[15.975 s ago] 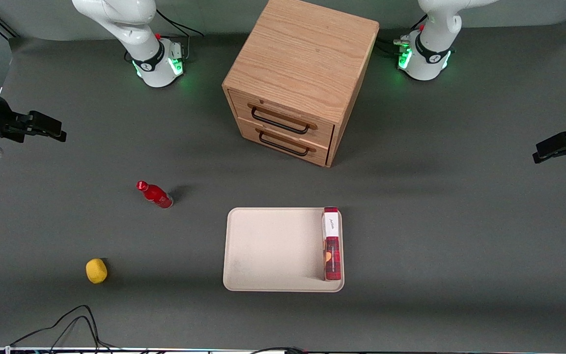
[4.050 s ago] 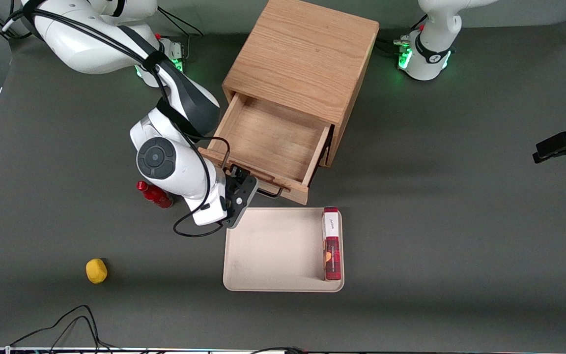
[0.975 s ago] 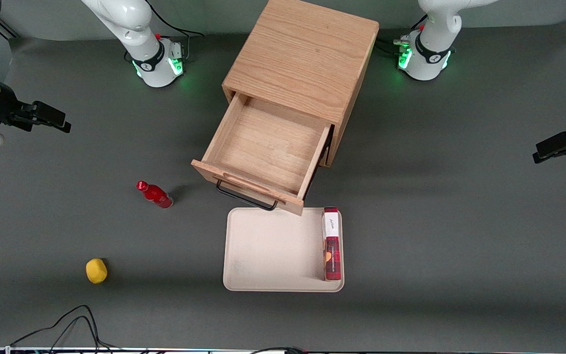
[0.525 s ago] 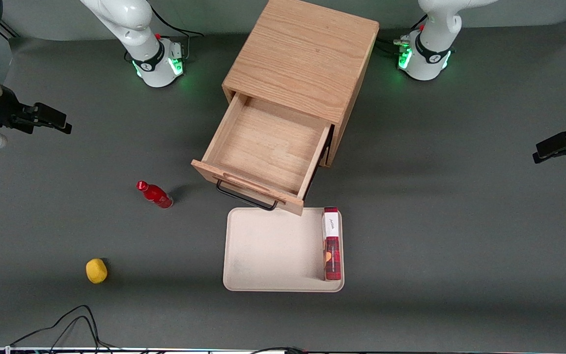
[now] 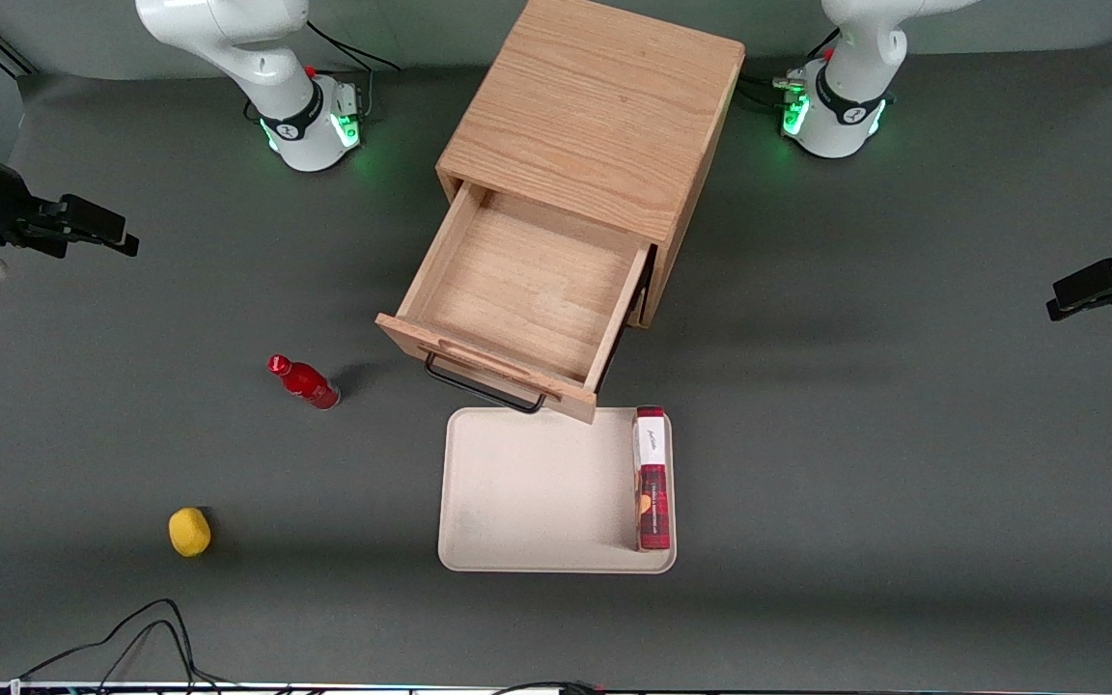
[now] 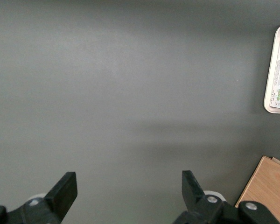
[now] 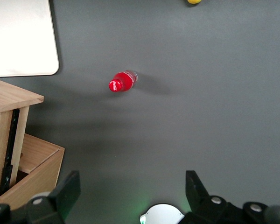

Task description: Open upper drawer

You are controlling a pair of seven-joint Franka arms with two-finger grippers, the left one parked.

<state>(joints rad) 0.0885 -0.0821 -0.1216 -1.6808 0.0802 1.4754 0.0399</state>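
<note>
The upper drawer (image 5: 517, 290) stands pulled far out of the oak cabinet (image 5: 595, 106), and its tray is empty. Its black wire handle (image 5: 484, 386) hangs on the drawer front, just above the edge of a beige tray. My gripper (image 5: 124, 235) hovers high at the working arm's end of the table, well away from the drawer, open and holding nothing. The right wrist view looks down between the spread fingers of the gripper (image 7: 130, 189), with a corner of the drawer (image 7: 9, 95) at the picture's edge.
The beige tray (image 5: 537, 483) lies in front of the drawer with a red box (image 5: 653, 483) on it. A red bottle (image 5: 305, 383) stands on the mat beside the drawer front. A yellow object (image 5: 189, 532) sits nearer the camera. Cables (image 5: 131, 637) run along the front edge.
The drawer went from shut to pulled out. My gripper has left the handle and drawn back to the working arm's end. Over the last second almost nothing has moved.
</note>
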